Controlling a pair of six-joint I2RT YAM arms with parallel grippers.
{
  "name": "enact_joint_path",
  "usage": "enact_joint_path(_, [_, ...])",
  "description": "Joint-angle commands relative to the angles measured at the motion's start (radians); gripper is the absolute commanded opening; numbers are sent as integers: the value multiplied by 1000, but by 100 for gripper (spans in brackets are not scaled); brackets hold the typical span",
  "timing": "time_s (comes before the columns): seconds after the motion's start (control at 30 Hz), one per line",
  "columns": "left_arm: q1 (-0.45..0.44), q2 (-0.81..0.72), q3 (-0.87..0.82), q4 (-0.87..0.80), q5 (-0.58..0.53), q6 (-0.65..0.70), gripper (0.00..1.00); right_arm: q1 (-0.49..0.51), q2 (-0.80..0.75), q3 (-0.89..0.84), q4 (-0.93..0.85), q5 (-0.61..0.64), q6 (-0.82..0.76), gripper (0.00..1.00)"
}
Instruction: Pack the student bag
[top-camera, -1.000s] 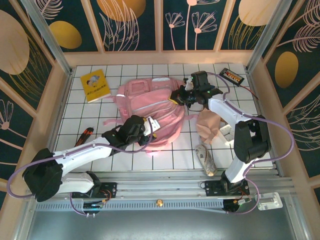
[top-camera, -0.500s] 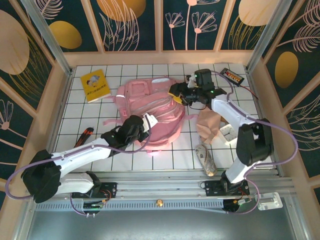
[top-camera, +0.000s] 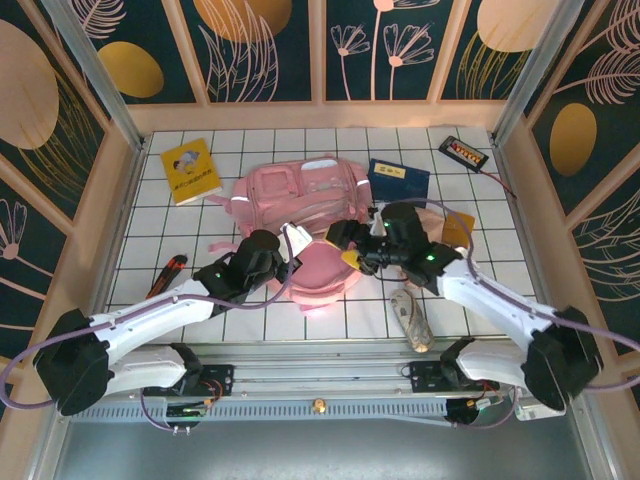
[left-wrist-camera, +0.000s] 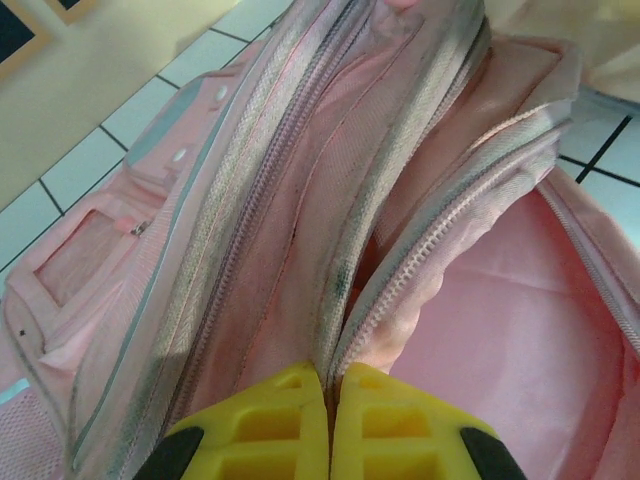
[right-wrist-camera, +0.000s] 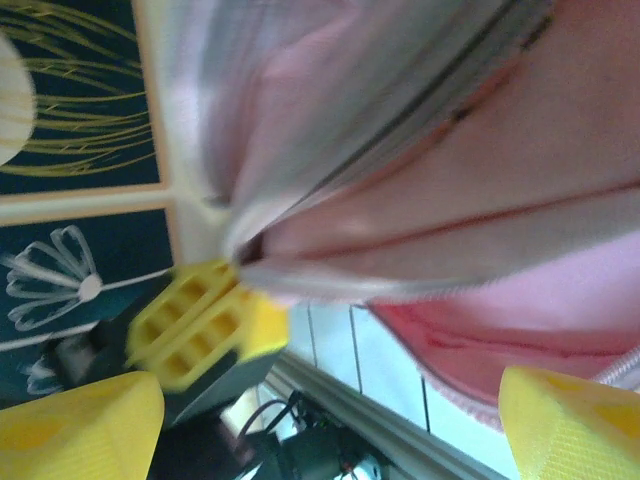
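At the near side of the table (top-camera: 140, 235), the left gripper (left-wrist-camera: 328, 390) has its two yellow fingers pressed tight together on the zipper edge of the student bag (top-camera: 300, 195). It pinches the cloth right at the bag's mouth. Just beside it, the right gripper (top-camera: 342, 246) has its fingers spread wide and holds nothing, with the bag's rim close in front of them. The bag lies flat in the middle of the table, its mouth toward the arms and its pockets farther back. It looks soft and floppy, so the mouth will likely sag shut if let go. The zipper edge seems the best place to hold, one side for each gripper. Farther back, a blue book (top-camera: 398, 183) lies just beside the bag's far corner, and a yellow book (top-camera: 190, 170) lies off to the left.
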Motion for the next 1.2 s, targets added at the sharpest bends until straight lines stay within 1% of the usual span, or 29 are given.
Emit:
enact_joint_path(0.0, [-4, -33, -6, 106, 55, -22, 0, 39, 75, 73, 152, 77, 93, 87])
enact_joint_path(0.13, [-4, -58, -26, 128, 62, -25, 0, 52, 181, 101, 215, 126, 147, 85])
enact_joint_path(0.23, [-4, -66, -36, 150, 97, -35, 0, 52, 259, 110, 284, 138, 188, 79])
enact_joint_path(0.3, [-4, -67, -39, 151, 106, -46, 0, 53, 297, 131, 297, 160, 190, 71])
enact_joint_path(0.37, [-5, -85, -45, 146, 86, -65, 0, 53, 308, 144, 308, 177, 181, 54])
enact_joint_path(0.4, [-4, -106, -53, 144, 66, -81, 14, 52, 305, 148, 309, 185, 172, 40])
enact_joint_path(0.43, [-4, -134, -66, 143, 44, -105, 38, 48, 301, 156, 306, 194, 162, 25])
enact_joint_path(0.47, [-4, -163, -81, 140, 21, -129, 55, 44, 294, 164, 296, 201, 150, 15])
enact_joint_path(0.5, [-5, -203, -100, 133, -17, -167, 70, 37, 290, 178, 283, 203, 136, 5])
enact_joint_path(0.53, [-4, -248, -118, 120, -65, -217, 82, 26, 287, 198, 266, 197, 117, 0])
enact_joint_path(0.6, [-5, -332, -145, 82, -136, -315, 98, 3, 283, 239, 231, 182, 82, 0])
enact_joint_path(0.67, [-3, -411, -163, 29, -189, -427, 99, -22, 278, 290, 196, 163, 47, 0])
enact_joint_path(0.73, [-3, -474, -177, -21, -214, -540, 99, -54, 278, 356, 150, 137, 8, 0])
enact_joint_path(0.8, [-1, -493, -191, -59, -215, -619, 99, -82, 281, 413, 126, 99, -19, 0])
enact_joint_path(0.83, [-2, -488, -194, -75, -209, -635, 99, -98, 286, 445, 109, 81, -32, 0])
enact_joint_path(0.93, [-1, -424, -195, -125, -187, -650, 99, -126, 308, 552, 39, 19, -78, 0])
enact_joint_path(0.97, [-1, -394, -190, -137, -179, -648, 99, -157, 316, 588, 18, 2, -94, 0])
enact_joint_path(1.03, [-1, -341, -179, -141, -148, -618, 98, -180, 333, 641, -14, -44, -120, 0])
enact_joint_path(1.17, [15, -270, -149, -141, -165, -559, 88, -206, 348, 699, -50, -130, -149, 0])
